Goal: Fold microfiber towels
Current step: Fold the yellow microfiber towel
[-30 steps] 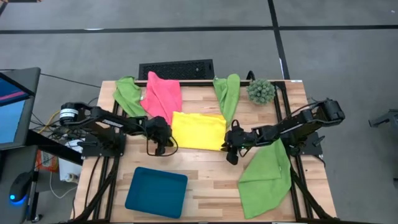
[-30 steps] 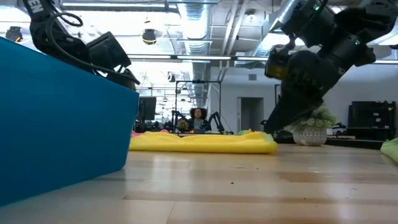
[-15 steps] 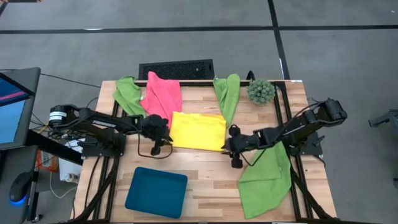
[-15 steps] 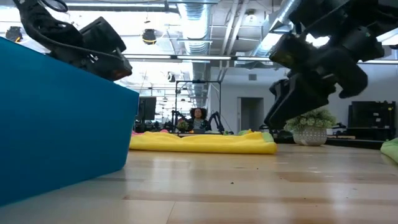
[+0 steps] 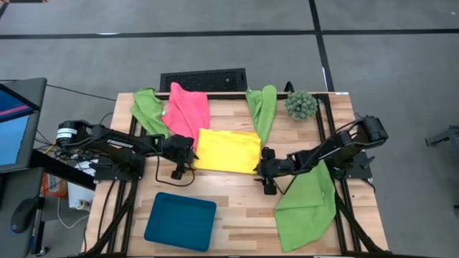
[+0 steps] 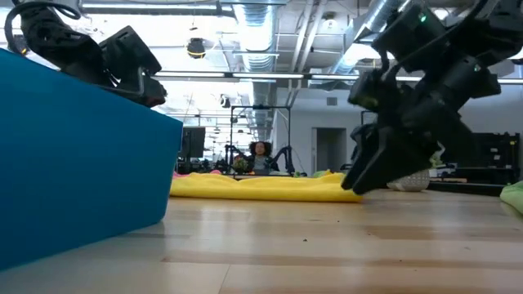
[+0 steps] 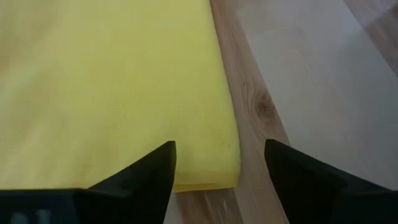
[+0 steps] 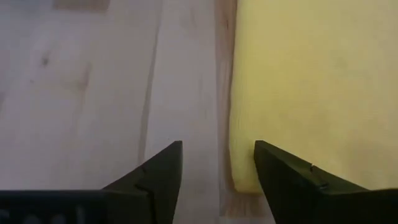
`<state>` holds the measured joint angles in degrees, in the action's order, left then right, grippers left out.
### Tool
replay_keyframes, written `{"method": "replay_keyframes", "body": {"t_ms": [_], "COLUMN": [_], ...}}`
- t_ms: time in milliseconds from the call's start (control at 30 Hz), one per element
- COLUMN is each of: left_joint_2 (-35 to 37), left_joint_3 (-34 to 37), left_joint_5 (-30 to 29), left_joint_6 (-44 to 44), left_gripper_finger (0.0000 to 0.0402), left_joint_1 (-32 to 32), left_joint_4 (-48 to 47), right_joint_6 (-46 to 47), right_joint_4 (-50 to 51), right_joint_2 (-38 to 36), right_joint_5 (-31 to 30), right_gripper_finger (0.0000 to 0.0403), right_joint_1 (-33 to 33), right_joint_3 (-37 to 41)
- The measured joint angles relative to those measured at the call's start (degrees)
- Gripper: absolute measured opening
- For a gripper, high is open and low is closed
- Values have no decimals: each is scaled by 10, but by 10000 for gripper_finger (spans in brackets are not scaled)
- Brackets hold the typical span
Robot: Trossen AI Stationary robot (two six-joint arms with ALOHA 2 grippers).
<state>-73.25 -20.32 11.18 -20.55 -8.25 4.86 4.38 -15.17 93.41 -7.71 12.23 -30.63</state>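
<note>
On the wooden table (image 5: 237, 197) the folded yellow towel (image 5: 228, 150) lies flat between the left gripper (image 5: 177, 172) and right gripper (image 5: 267, 188), both spread empty at its near corners; a shallow pinch would likely drag the fold askew

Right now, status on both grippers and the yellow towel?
Left gripper open at yellow towel corner. Right gripper open at opposite corner. Towel flat, released. Nothing in the way.

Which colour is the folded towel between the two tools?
Yellow towel; the high view shows it best.
</note>
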Motion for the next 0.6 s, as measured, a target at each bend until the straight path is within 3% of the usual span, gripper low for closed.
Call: {"method": "replay_keyframes", "body": {"t_ms": [300,600], "left_joint_2": [-3,-61], "left_joint_3": [0,-3], "left_joint_5": [-23,-74], "left_joint_6": [-20,-21], "left_gripper_finger": [225,192], "left_joint_1": [30,65], "left_joint_4": [-11,15], "right_joint_6": [34,47], "right_joint_4": [-19,-29], "right_joint_2": [41,41], "right_joint_5": [-6,-12], "right_gripper_finger": [210,207], "right_joint_1": [0,0], "right_joint_3": [-2,-1]}}
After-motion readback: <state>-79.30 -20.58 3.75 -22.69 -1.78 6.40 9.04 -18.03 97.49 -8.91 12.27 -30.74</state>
